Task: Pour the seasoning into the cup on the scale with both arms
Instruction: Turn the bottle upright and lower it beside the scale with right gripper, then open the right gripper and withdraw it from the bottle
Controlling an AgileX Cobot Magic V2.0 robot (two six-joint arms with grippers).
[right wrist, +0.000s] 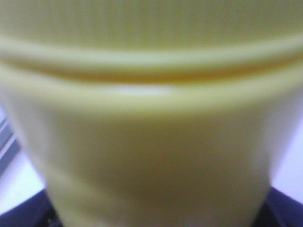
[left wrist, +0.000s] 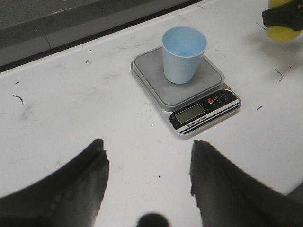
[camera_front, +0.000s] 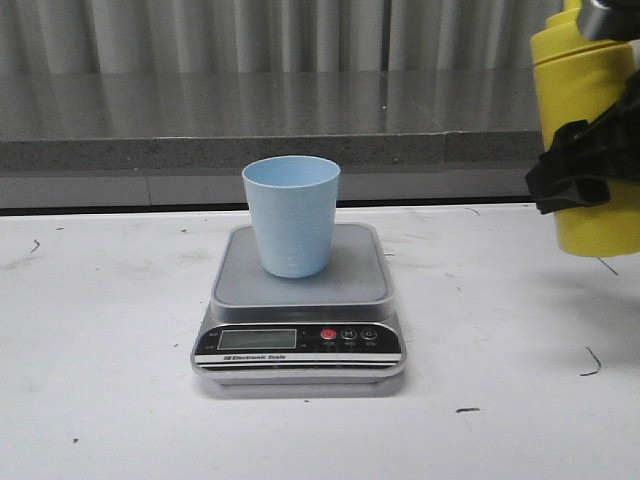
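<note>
The pale blue cup (camera_front: 291, 215) stands upright on the steel platform of the silver-grey scale (camera_front: 350, 285) at the table's middle. The yellow seasoning bottle (camera_front: 585, 120) is upright at the far right edge, its nozzle cut off by the frame. My right gripper (camera_front: 572, 178) is shut round its body, well to the right of the cup. The bottle (right wrist: 151, 118) fills the right wrist view, blurred. In the left wrist view my left gripper (left wrist: 147, 153) hovers open and empty over bare table, short of the scale (left wrist: 189, 97) and cup (left wrist: 183, 54).
The white table (camera_front: 120, 330) carries small dark scuff marks. A grey ledge (camera_front: 200, 150) and a pale curtain run along the back. The scale's LCD (camera_front: 257, 339) shows no readable figures.
</note>
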